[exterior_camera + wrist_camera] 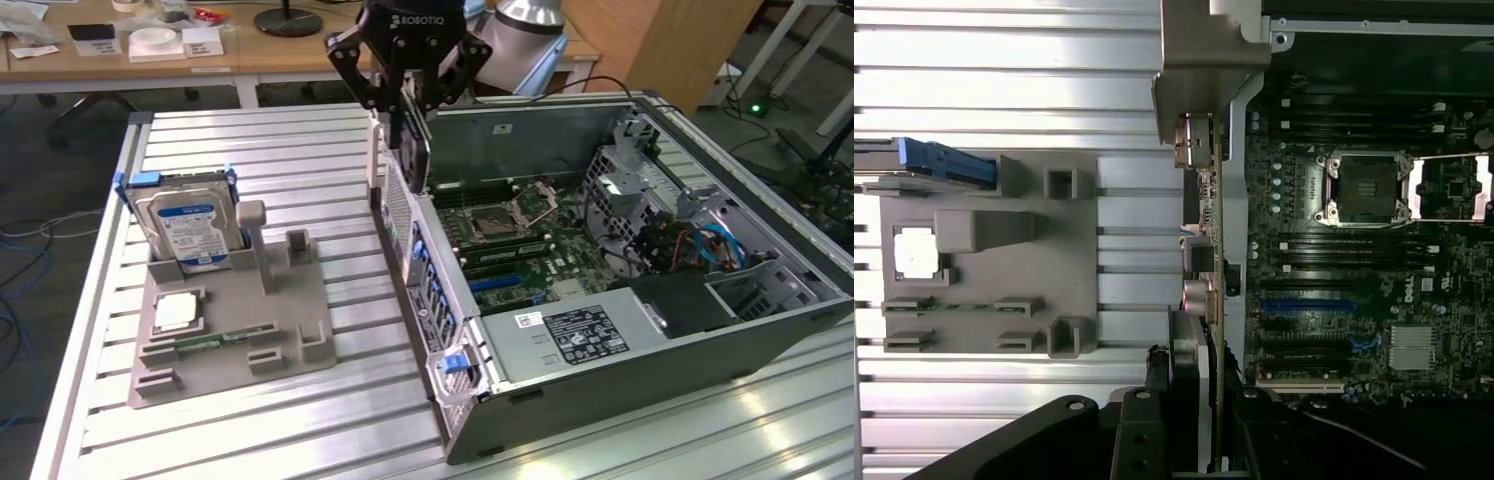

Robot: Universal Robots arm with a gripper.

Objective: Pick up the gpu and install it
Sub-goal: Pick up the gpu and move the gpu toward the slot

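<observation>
At the upper centre of the exterior view, the end effector has its two fingers closed tight on the top edge of the gpu. The card is thin, flat and black, and it hangs upright and slim, just over the rear wall of the open computer case. The motherboard lies to its lower right. In the wrist view the gpu shows edge-on as a narrow strip with silvery connectors. Toward the left of the exterior view, a grey holder on the slatted bench carries a hard drive.
</observation>
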